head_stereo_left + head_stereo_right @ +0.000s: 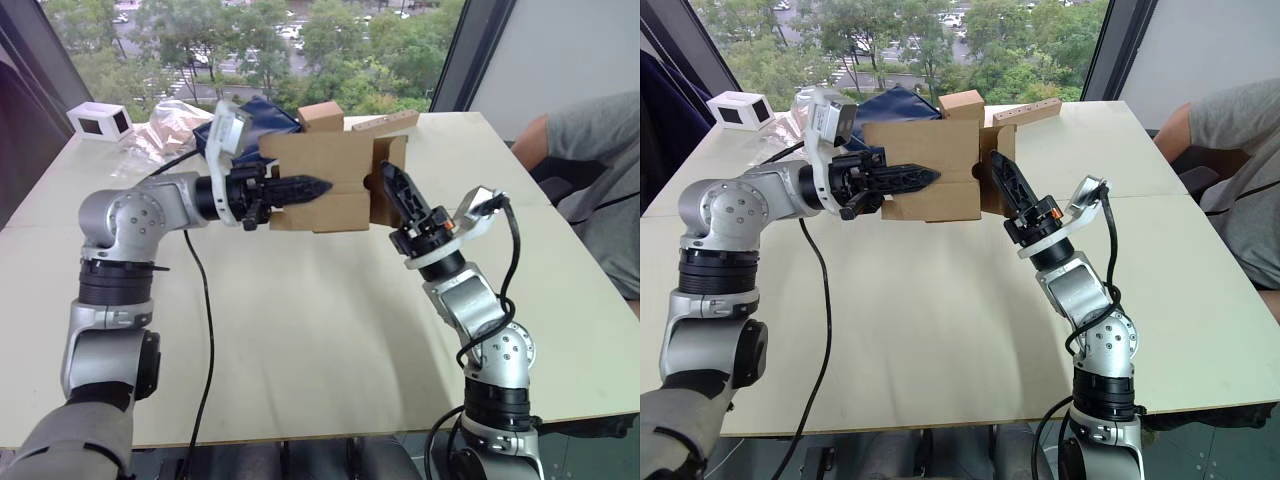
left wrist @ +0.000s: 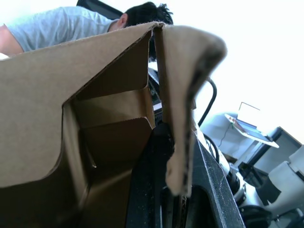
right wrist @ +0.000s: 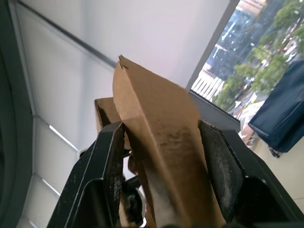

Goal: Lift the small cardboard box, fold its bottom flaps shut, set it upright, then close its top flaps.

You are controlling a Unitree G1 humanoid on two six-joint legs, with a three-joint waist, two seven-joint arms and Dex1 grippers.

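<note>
The small cardboard box [image 1: 320,160] hangs in the air over the far middle of the table [image 1: 300,330], lying on its side with its flaps loose. My left gripper [image 1: 318,186] reaches in from the left and is shut on one cardboard wall; in the left wrist view that wall's edge [image 2: 183,156] sits pinched between the black fingers. From the right, my right gripper [image 1: 390,180] is open at the box's right end. In the right wrist view a flap [image 3: 161,142] stands between its spread fingers [image 3: 111,166].
Behind the held box stand a cube-shaped brown box [image 1: 322,116], a long tan bar [image 1: 385,124] and a dark blue bag [image 1: 262,118]. Crumpled clear plastic [image 1: 170,125] and a small white box [image 1: 100,121] lie far left. A person [image 1: 590,150] sits at the right edge.
</note>
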